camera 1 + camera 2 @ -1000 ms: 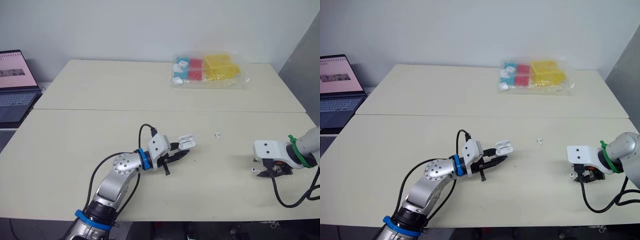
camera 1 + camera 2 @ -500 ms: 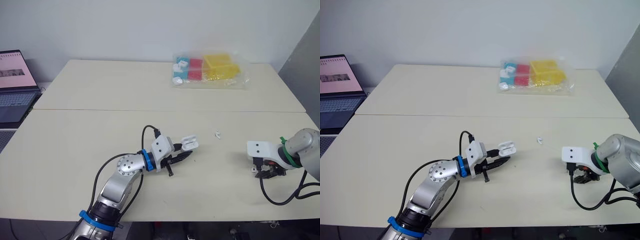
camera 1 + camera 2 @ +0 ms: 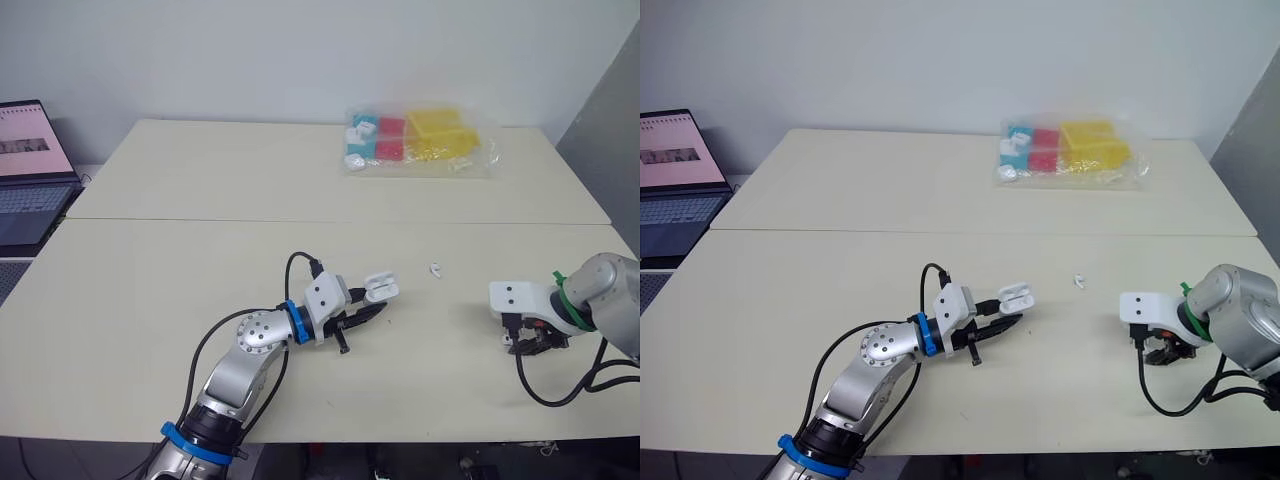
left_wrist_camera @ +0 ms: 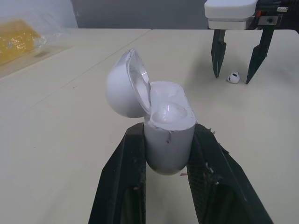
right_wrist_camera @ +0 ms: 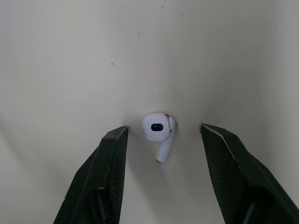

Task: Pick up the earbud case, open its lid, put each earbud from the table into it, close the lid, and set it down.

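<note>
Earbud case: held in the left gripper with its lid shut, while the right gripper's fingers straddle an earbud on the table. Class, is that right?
No: the lid is open, as the left wrist view shows. The left gripper does hold the earbud case, and the fingers of the right gripper straddle an earbud on the table.

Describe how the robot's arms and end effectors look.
The left arm is silver metal with blue rings, a white wrist block and a looping black cable. The right arm is grey with a green band, a white wrist block and a black cable. The left end effector and right end effector each have two black, tapered fingers.
</note>
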Available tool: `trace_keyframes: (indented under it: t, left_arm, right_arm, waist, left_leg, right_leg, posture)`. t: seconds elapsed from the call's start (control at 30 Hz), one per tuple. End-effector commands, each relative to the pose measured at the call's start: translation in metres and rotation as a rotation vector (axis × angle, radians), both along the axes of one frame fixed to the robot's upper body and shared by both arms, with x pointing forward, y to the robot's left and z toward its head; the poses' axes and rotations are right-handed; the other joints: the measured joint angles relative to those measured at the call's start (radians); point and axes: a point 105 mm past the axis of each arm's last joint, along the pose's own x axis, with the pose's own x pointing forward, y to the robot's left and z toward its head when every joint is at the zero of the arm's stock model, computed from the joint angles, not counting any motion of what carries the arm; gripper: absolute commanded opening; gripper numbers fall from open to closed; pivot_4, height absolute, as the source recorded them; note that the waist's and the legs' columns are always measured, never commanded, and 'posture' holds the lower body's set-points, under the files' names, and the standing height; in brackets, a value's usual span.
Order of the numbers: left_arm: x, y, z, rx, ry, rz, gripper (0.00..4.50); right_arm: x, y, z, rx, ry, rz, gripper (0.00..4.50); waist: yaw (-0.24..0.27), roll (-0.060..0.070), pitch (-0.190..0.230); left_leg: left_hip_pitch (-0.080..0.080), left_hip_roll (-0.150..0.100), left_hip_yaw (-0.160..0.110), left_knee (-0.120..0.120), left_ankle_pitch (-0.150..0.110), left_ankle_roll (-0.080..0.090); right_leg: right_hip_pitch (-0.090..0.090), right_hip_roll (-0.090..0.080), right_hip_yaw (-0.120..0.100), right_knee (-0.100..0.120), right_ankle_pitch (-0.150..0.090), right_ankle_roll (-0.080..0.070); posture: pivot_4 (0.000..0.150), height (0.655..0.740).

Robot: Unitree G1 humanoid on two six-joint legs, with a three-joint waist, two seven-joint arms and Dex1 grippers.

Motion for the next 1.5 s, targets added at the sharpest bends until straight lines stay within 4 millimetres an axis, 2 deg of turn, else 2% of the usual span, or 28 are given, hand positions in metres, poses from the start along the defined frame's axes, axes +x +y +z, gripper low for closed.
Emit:
trace_keyframes:
  t: [0.03, 0.13, 0.17, 0.47, 0.53, 0.63, 0.7, 0.8, 0.97, 1.07, 1.17, 1.33, 1.43, 1.5]
  left_arm:
    - [-0.001, -0.003, 0.006, -0.015, -0.032, -0.012, 0.81]
    - [-0.001, -0.004, 0.006, -0.013, -0.029, -0.014, 0.81]
    - [-0.001, -0.004, 0.006, -0.012, -0.029, -0.014, 0.81]
    - [0.001, -0.004, 0.005, -0.011, -0.027, -0.013, 0.81]
    - [0.001, -0.003, 0.005, -0.018, -0.020, -0.012, 0.81]
    - [0.003, -0.002, 0.010, -0.043, -0.011, -0.014, 0.81]
    - [0.006, -0.001, 0.017, -0.068, -0.002, -0.017, 0.81]
    - [0.008, -0.002, 0.023, -0.085, 0.012, -0.030, 0.81]
    - [0.014, -0.002, 0.042, -0.140, 0.079, -0.059, 0.81]
    - [0.020, 0.001, 0.057, -0.144, 0.079, -0.068, 0.81]
    - [0.022, 0.004, 0.070, -0.160, 0.088, -0.077, 0.81]
    - [0.020, 0.007, 0.080, -0.167, 0.104, -0.103, 0.81]
    - [0.020, 0.010, 0.083, -0.156, 0.108, -0.113, 0.81]
    - [0.020, 0.012, 0.085, -0.154, 0.107, -0.113, 0.81]
  right_arm:
    - [0.001, 0.006, 0.004, 0.006, -0.009, 0.025, 1.60]
    - [0.001, 0.008, 0.004, 0.010, -0.013, 0.024, 0.51]
    - [0.001, 0.008, 0.004, 0.011, -0.013, 0.024, 0.42]
    - [0.003, 0.007, 0.009, 0.009, -0.030, 0.035, 0.42]
    - [0.005, 0.014, 0.023, 0.058, -0.065, 0.051, 0.42]
    - [0.005, 0.030, 0.057, 0.176, -0.157, 0.092, 0.42]
    - [-0.001, 0.046, 0.082, 0.315, -0.214, 0.114, 0.42]
    - [-0.010, 0.062, 0.101, 0.467, -0.260, 0.121, 0.42]
    - [-0.019, 0.107, 0.130, 0.846, -0.365, 0.111, 0.42]
    - [-0.021, 0.131, 0.138, 1.098, -0.403, 0.093, 0.42]
    - [-0.022, 0.146, 0.141, 1.228, -0.442, 0.064, 0.42]
    - [-0.016, 0.158, 0.140, 1.290, -0.557, 0.023, 0.42]
    - [-0.004, 0.157, 0.143, 1.306, -0.748, 0.002, 0.42]
    - [0.000, 0.156, 0.139, 1.286, -0.815, 0.024, 0.42]
  waist:
    - [0.000, 0.000, 0.000]
    - [0.000, 0.000, 0.000]
    - [0.000, 0.000, 0.000]
    - [0.000, 0.000, 0.000]
    - [0.000, 0.000, 0.000]
    - [0.000, 0.001, 0.000]
    - [0.001, 0.001, 0.000]
    - [0.003, 0.000, 0.000]
    - [0.001, 0.000, 0.000]
    - [0.001, 0.000, 0.000]
    - [0.000, 0.000, 0.000]
    - [0.000, 0.000, 0.000]
    - [0.000, 0.000, 0.000]
    - [0.000, 0.000, 0.000]
  left_leg:
    - [0.000, 0.000, 0.000, 0.000, 0.000, 0.000]
    - [0.000, 0.000, 0.000, 0.000, 0.000, 0.000]
    - [0.000, 0.000, 0.000, 0.000, 0.000, 0.000]
    - [0.000, 0.000, 0.000, 0.000, 0.000, 0.000]
    - [0.000, 0.000, 0.000, 0.000, 0.000, 0.000]
    - [0.000, 0.000, 0.000, 0.000, 0.000, 0.000]
    - [0.000, 0.000, 0.000, 0.000, 0.000, 0.000]
    - [-0.001, 0.000, 0.000, 0.000, 0.000, 0.000]
    - [0.000, 0.000, -0.001, 0.001, 0.000, 0.000]
    - [0.000, 0.000, -0.002, 0.001, 0.000, 0.000]
    - [0.000, 0.000, -0.002, 0.001, 0.000, 0.000]
    - [-0.001, 0.000, -0.003, 0.001, 0.000, 0.000]
    - [-0.001, 0.000, -0.002, 0.001, 0.000, 0.000]
    - [-0.001, 0.000, -0.002, 0.000, 0.000, 0.000]
  right_leg:
    - [0.000, 0.000, 0.000, 0.000, 0.000, 0.000]
    - [0.000, 0.000, 0.000, 0.000, 0.000, 0.000]
    - [0.000, 0.000, 0.000, 0.000, 0.000, 0.000]
    - [0.000, 0.000, 0.000, 0.000, 0.000, 0.000]
    - [0.000, 0.000, 0.000, 0.000, 0.000, 0.000]
    - [0.000, 0.000, 0.000, 0.000, 0.000, 0.000]
    - [0.000, 0.000, 0.000, 0.000, 0.000, 0.000]
    - [0.001, 0.000, -0.001, 0.000, 0.000, 0.000]
    - [0.002, 0.001, 0.000, 0.001, 0.000, 0.000]
    - [0.003, 0.001, -0.001, 0.001, 0.000, 0.000]
    - [0.002, 0.001, -0.001, 0.001, 0.000, 0.000]
    - [0.002, 0.001, 0.000, 0.000, 0.000, 0.000]
    - [0.001, 0.001, 0.000, 0.000, 0.000, 0.000]
    - [0.001, 0.001, 0.000, 0.001, 0.000, 0.000]
  posture:
    - [0.150, 0.7354]
    - [0.150, 0.7354]
    - [0.150, 0.7354]
    - [0.150, 0.7354]
    - [0.150, 0.7354]
    - [0.150, 0.7354]
    - [0.150, 0.7354]
    - [0.150, 0.7354]
    - [0.150, 0.7354]
    - [0.150, 0.7354]
    - [0.150, 0.7354]
    - [0.150, 0.7354]
    - [0.150, 0.7354]
    - [0.150, 0.7354]
